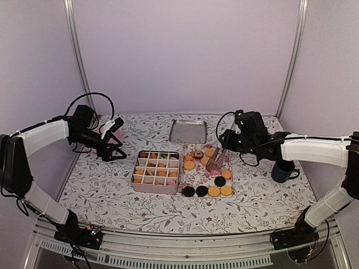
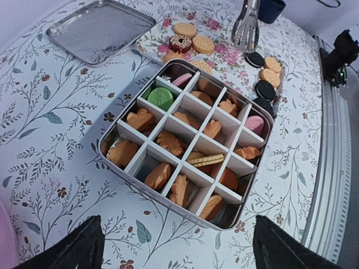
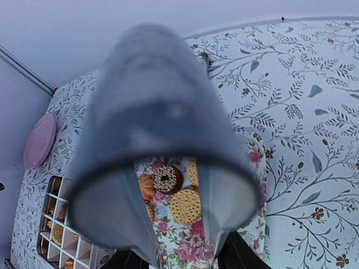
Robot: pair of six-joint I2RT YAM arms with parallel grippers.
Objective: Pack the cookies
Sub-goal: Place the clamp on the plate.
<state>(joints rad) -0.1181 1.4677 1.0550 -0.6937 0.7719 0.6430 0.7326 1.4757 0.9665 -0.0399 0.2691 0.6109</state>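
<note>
Cookies (image 2: 168, 143) fill most cells of a divided tin (image 1: 136, 178) at the table's middle; most are golden-orange, one is green (image 2: 160, 97) and a few are pink. More cookies (image 1: 213, 191), golden and black, lie on a floral mat (image 1: 197, 178) to its right. My left gripper (image 1: 114, 151) hovers left of the tin, and its black fingers (image 2: 84, 246) stand wide apart with nothing between them. Over the mat, my right gripper (image 1: 226, 144) is shut on metal tongs (image 1: 215, 160). The tongs (image 3: 157, 140) blur across the right wrist view, over a sprinkled chocolate cookie (image 3: 168, 179).
A flat metal lid (image 1: 188, 131) lies behind the tin. A dark blue mug (image 1: 283, 171) stands right of the mat, under the right arm. A pink plate (image 3: 39, 140) sits at the far left near the wall. Enclosure walls stand on three sides.
</note>
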